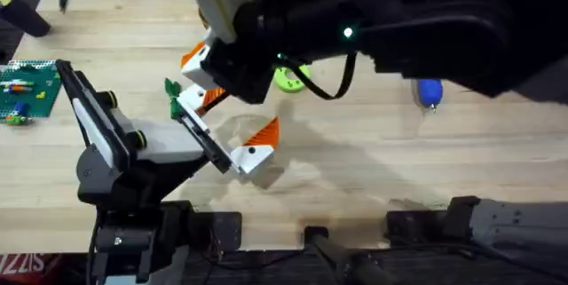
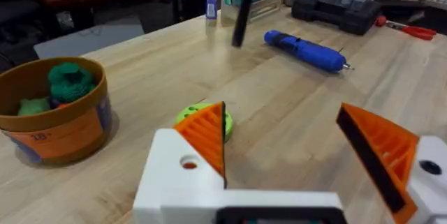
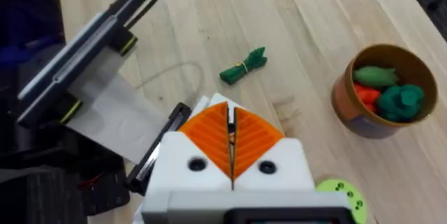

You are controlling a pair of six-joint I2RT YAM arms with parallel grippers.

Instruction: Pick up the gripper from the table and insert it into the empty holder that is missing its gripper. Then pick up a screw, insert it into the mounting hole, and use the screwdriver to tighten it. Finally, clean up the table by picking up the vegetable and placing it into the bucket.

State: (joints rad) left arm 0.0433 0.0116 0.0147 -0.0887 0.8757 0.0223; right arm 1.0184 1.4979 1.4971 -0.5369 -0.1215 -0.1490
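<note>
My left gripper (image 1: 227, 125) is wide open over the table, and both of its white holders (image 2: 171, 182) carry an orange ribbed wedge (image 2: 207, 135). A loose gripper piece is out of view. My right gripper (image 3: 230, 123) is shut, pads nearly together with a small dark screw between them, and it hovers by the far finger of the left gripper (image 1: 197, 61). The green vegetable (image 3: 244, 67) lies on the table beside that finger. The orange bucket (image 3: 349, 102) stands farther off with toy vegetables inside. The blue screwdriver (image 2: 304, 48) lies on the wood.
A lime-green ring disc (image 2: 199, 116) lies between the bucket (image 2: 52, 137) and the left gripper. A green brick plate (image 1: 25, 90) sits at the table's left edge. Tool cases and red pliers (image 2: 408, 28) lie on the far side. The right arm spans the table's back.
</note>
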